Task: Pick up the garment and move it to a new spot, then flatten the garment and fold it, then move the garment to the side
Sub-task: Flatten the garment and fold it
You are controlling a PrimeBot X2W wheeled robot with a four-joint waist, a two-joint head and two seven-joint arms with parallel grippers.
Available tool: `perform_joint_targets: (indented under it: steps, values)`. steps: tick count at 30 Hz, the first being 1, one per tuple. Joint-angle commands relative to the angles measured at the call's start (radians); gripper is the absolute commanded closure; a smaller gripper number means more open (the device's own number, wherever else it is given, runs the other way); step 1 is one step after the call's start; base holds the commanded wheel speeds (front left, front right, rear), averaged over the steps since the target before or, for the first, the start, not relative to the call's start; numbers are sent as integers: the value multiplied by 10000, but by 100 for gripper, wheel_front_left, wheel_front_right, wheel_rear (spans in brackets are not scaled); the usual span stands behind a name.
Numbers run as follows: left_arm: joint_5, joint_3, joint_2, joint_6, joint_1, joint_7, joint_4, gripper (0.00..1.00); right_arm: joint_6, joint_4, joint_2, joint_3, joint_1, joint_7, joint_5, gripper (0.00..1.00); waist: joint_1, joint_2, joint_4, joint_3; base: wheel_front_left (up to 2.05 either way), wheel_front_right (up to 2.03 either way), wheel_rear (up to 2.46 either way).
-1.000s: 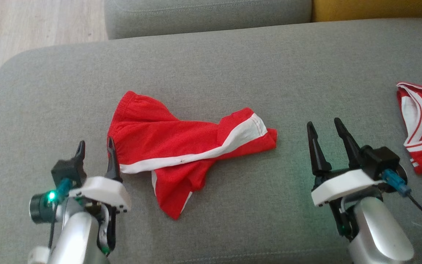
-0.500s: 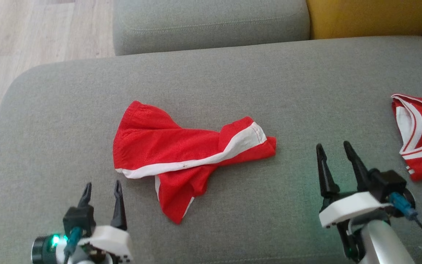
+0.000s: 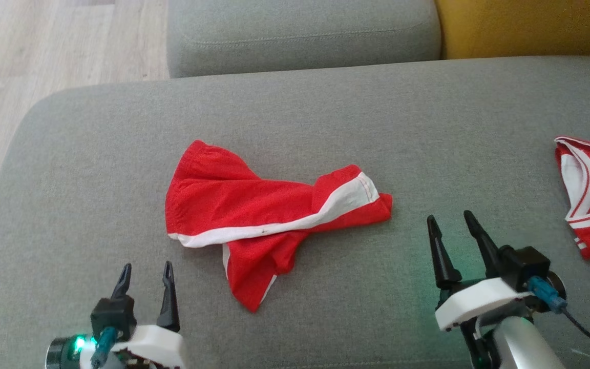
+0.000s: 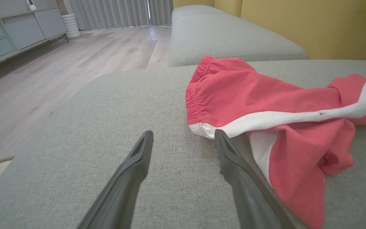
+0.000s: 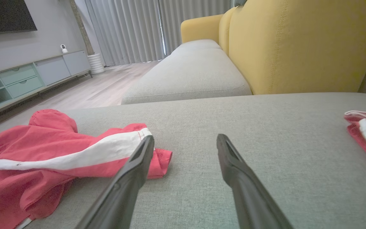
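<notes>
Left pincer [image 3: 145, 266], jaws spread and empty, is hovering near the waistband end of the red shorts [image 3: 244, 205], which are lying left-to-right across the grey cushion [image 3: 325, 118], leg end toward the open right pincer [image 3: 449, 218].

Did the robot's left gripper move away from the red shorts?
Yes. The left gripper backed off from the red shorts' waistband corner, toward the robot's body.

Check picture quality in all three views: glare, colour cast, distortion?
Head view: even daylight, no glare; a green glow tints the grey cushion around the right claw. Left wrist view: red shorts wash out pinkish, wide-angle stretch at edges. Right wrist view: same pale red, sharp enough.
</notes>
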Motion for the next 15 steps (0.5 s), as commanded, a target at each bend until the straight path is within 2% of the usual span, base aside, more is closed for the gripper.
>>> perform_joint_targets:
  steps: [1,10,15]
  values:
    - [80,298,46,-43,-389,-91,-370,0,63,-239,45,305,-269,-111,46,0,0,-1,51,43,0,0,0]
    - [53,319,-15,-180,-925,-91,-550,0,63,-129,45,538,-824,-111,147,0,0,-1,261,757,0,0,0]
    - [-1,324,-42,-320,-1269,-91,-560,0,63,75,45,1007,-1228,-111,717,0,0,-1,257,1097,0,0,0]
